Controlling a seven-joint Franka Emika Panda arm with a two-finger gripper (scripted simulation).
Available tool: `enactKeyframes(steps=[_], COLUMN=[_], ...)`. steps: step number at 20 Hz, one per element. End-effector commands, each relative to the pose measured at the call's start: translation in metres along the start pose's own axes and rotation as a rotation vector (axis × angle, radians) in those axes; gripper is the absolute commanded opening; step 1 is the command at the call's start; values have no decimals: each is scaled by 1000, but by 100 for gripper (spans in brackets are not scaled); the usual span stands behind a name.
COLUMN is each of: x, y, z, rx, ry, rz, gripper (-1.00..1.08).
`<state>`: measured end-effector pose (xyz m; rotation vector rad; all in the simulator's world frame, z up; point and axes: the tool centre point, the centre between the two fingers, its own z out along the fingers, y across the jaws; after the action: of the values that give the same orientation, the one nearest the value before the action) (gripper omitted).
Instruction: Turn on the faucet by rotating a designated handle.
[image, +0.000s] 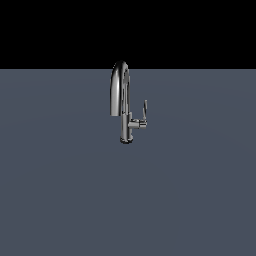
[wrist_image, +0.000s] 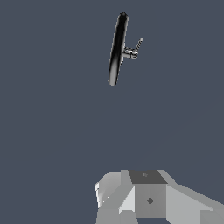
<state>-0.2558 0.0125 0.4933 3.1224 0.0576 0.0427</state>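
The chrome faucet (image: 120, 92) stands upright on the grey surface in the exterior view, its arched spout rising from a vertical stem. The handle (image: 144, 110) is a thin flat lever on a short stub on the exterior view's right of the stem, pointing up. In the wrist view the faucet (wrist_image: 117, 48) shows from above, far off, with the handle (wrist_image: 138, 44) beside it. Gripper fingers show only in the wrist view. The arm is absent from the exterior view.
A flat grey-blue surface (image: 75, 190) spreads around the faucet, with black background behind it. A white and grey blocky part of the robot (wrist_image: 148, 199) fills one edge of the wrist view, far from the faucet.
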Motion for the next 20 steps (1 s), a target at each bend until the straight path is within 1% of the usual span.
enactKeyframes(steps=[1,6,11,16,20], x=[0,4,14,32,52], y=[0,0,-1,-1,0], z=[0,0,1,4,7], rx=[0,8,34,78,127], ry=[0,-7,-30,-67,-110], rz=[0,9,35,81,131], gripper=[-100,-100,-100,-100,-100])
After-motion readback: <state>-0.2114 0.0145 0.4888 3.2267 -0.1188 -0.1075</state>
